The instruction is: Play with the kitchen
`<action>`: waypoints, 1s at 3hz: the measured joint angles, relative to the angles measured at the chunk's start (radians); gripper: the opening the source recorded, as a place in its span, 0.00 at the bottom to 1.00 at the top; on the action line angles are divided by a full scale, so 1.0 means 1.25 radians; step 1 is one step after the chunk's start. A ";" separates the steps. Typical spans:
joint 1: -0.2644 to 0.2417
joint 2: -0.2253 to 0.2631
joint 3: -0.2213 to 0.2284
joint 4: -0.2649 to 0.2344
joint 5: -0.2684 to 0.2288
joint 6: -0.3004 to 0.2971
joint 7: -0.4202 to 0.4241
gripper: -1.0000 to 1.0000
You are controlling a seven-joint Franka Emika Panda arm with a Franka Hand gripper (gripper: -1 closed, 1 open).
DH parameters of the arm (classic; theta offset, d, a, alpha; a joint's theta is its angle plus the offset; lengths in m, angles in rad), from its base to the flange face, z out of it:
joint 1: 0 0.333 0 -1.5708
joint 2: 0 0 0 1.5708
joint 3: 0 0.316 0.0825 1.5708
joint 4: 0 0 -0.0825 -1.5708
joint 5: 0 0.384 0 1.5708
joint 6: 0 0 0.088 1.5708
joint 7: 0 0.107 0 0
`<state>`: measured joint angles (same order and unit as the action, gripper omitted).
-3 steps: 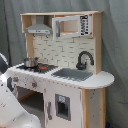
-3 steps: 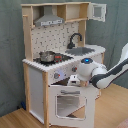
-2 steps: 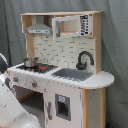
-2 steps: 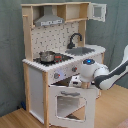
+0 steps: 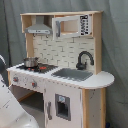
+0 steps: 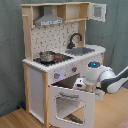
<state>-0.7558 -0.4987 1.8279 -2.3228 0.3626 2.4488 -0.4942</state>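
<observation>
Your pincer (image 6: 80,84) sits at the top edge of the kitchen's (image 6: 60,60) tilted-open oven door (image 6: 70,102); you cannot tell whether it's spread or pinching.

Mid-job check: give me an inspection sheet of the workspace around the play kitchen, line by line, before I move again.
Surface: wooden floor; nothing seen lying on it.
Job's things: the kitchen stands upright; oven door hangs partly open in the second exterior view; small pot sits on the hob; black faucet stands behind the grey sink; upper cabinet door swung open.
Clutter: nothing seen.
Grippers: pincer at the oven door's top edge; open or shut cannot be told.
Cables: nothing seen.
Surroundings: grey curtain behind the kitchen; white arm reaches in from the second exterior view's right.
</observation>
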 joint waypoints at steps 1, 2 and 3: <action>0.056 0.000 -0.029 -0.018 0.000 0.014 0.054 0.00; 0.113 -0.001 -0.067 -0.017 0.000 0.030 0.093 0.00; 0.160 -0.003 -0.066 -0.017 -0.001 0.064 0.150 0.00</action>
<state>-0.5560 -0.5025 1.7457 -2.3437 0.3618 2.5284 -0.3071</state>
